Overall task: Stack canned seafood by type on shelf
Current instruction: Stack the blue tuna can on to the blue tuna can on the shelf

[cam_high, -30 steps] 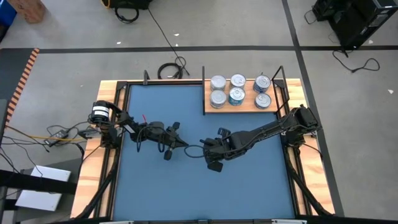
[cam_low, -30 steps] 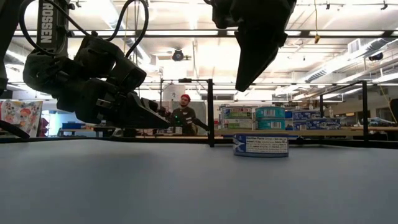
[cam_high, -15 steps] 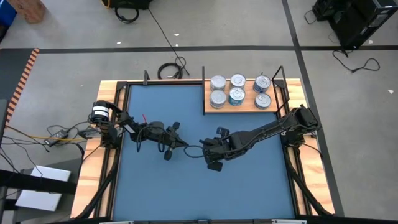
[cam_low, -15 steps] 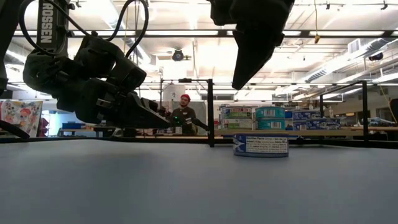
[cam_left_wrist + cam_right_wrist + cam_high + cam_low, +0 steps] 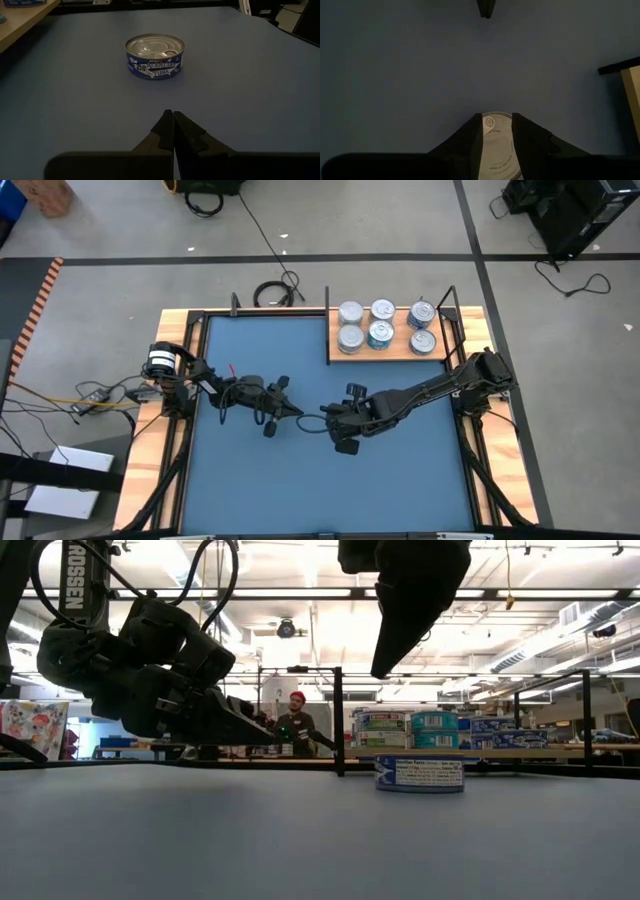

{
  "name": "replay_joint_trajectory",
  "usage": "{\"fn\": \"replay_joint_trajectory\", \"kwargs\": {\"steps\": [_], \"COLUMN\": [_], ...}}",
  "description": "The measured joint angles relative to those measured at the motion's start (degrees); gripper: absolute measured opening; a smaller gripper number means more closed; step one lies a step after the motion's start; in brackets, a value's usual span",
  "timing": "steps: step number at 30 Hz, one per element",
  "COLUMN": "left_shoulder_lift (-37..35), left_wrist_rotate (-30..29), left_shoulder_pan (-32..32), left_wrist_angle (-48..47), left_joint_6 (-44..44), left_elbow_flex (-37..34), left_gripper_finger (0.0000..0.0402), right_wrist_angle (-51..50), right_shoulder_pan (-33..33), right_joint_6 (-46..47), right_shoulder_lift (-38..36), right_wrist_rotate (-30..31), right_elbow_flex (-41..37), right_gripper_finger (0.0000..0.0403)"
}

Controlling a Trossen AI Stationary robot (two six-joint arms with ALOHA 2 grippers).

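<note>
The left hand [image 5: 296, 415] hovered low over the blue mat [image 5: 250, 480] near the middle of the bench, its two fingers [image 5: 165, 131] pressed together and holding nothing; in the left wrist view a lone tin [image 5: 154, 55] with a silver lid and a blue label stood upright on the mat ahead of those closed tips, apart from them; in the low view the same tin [image 5: 419, 772] sat on the mat with no finger touching it; the right hand [image 5: 328, 413] hung above the tin, reaching in from the right side of the bench, its fingers [image 5: 470, 137] spread partway, the tin's lid [image 5: 496, 145] showing between them from above, not gripped; further right and toward the back, the wooden shelf [image 5: 380, 356] carried six tins [image 5: 382, 310] in two rows of three; in the low view a person [image 5: 295, 723] stood in the room beyond the bench.
</note>
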Motion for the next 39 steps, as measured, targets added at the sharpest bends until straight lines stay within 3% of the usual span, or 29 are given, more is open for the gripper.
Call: {"fn": "replay_joint_trajectory", "kwargs": {"steps": [11, 31, 35, 39], "left_shoulder_lift": [0.01, 0.0, 0.01, 0.01], "left_wrist_rotate": [-0.02, -0.02, -0.02, 1.14], "left_shoulder_pan": [0.0, 0.01, 0.01, -0.78], "left_wrist_angle": [-0.02, 0.11, 0.37, 0.39], "left_joint_6": [-0.12, -0.26, -0.22, 1.44], "left_elbow_flex": [0.0, 0.0, 0.0, 0.0], "left_gripper_finger": [0.0005, 0.0005, 0.0005, 0.0005], "right_wrist_angle": [0.79, 2.26, 0.7, -4.09], "right_shoulder_pan": [0.0, 0.63, 1.81, 3.25], "right_joint_6": [-0.13, -3.39, -1.63, 0.21], "right_shoulder_lift": [0.0, -1.86, -2.4, -2.19], "right_wrist_rotate": [2.7, 2.09, -3.33, -7.61], "right_elbow_flex": [0.0, 0.24, 0.48, -1.41], "right_gripper_finger": [0.0113, 0.0112, 0.0086, 0.0029]}}
